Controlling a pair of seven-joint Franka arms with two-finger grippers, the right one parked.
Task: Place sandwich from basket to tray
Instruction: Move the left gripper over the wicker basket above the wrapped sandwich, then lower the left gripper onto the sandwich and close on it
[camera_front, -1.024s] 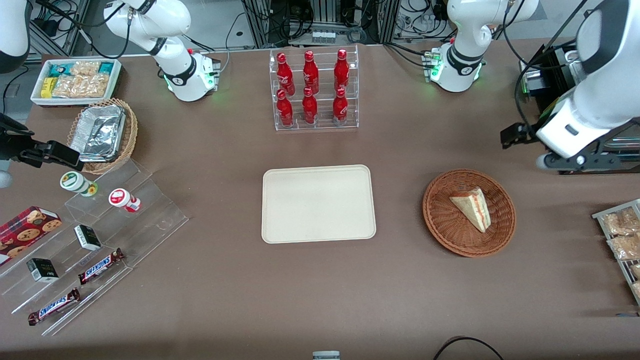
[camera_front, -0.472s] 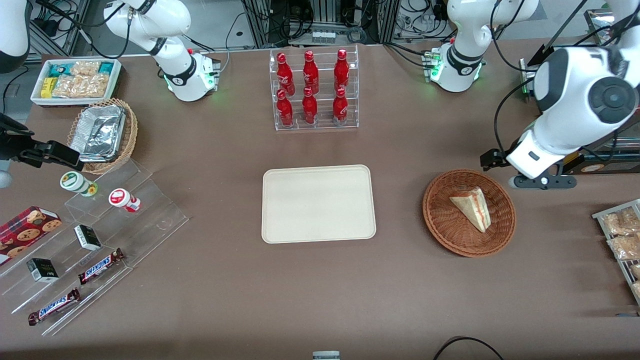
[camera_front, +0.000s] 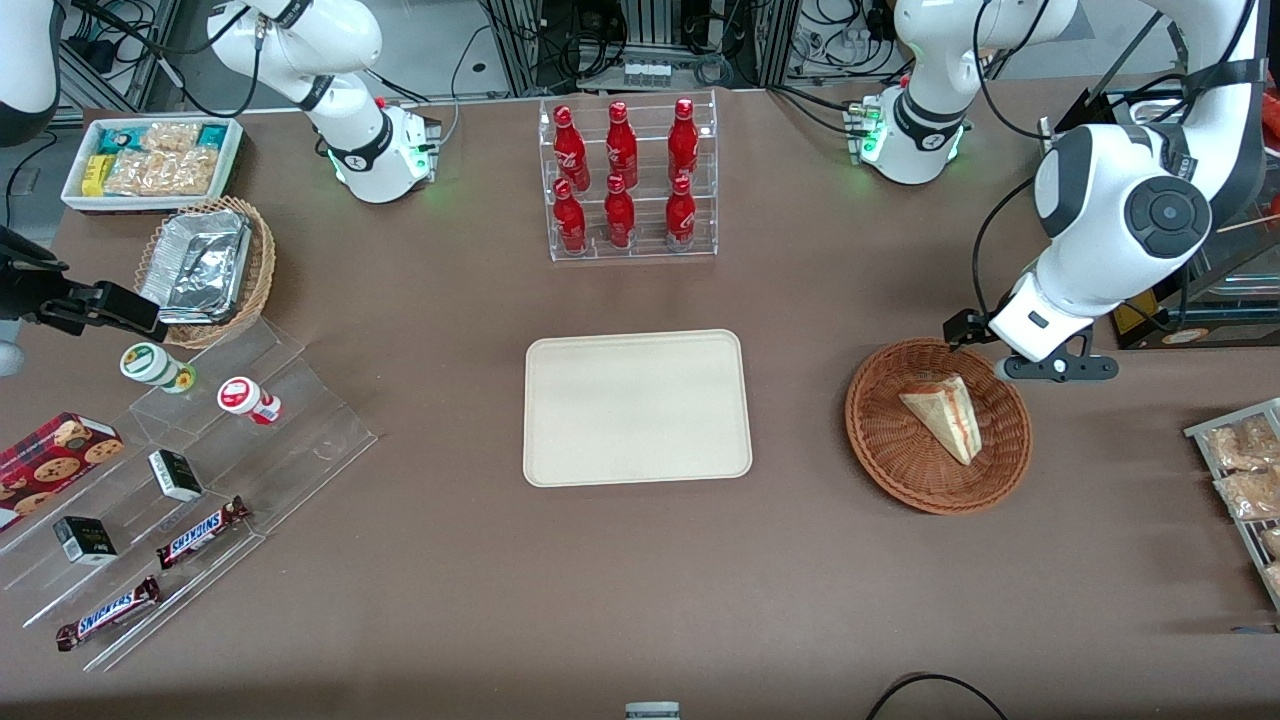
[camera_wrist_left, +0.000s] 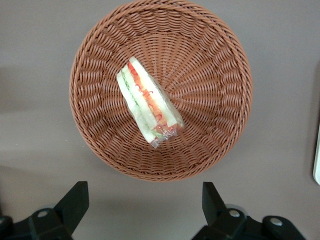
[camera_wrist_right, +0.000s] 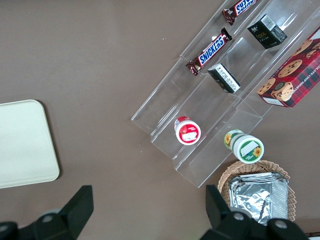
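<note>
Pincer (camera_wrist_left: 142, 202) wide open, empty, above basket (camera_wrist_left: 220, 125)

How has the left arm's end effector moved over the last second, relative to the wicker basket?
Yes. The end effector, fingers open, has come in from the working arm's end of the table and now hovers above the basket's rim. The sandwich lies untouched.

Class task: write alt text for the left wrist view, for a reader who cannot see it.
A sandwich wedge lies in a round brown wicker basket on a brown table, seen from directly above. The left arm's open tool hangs above the table beside the basket's rim, touching nothing.
</note>
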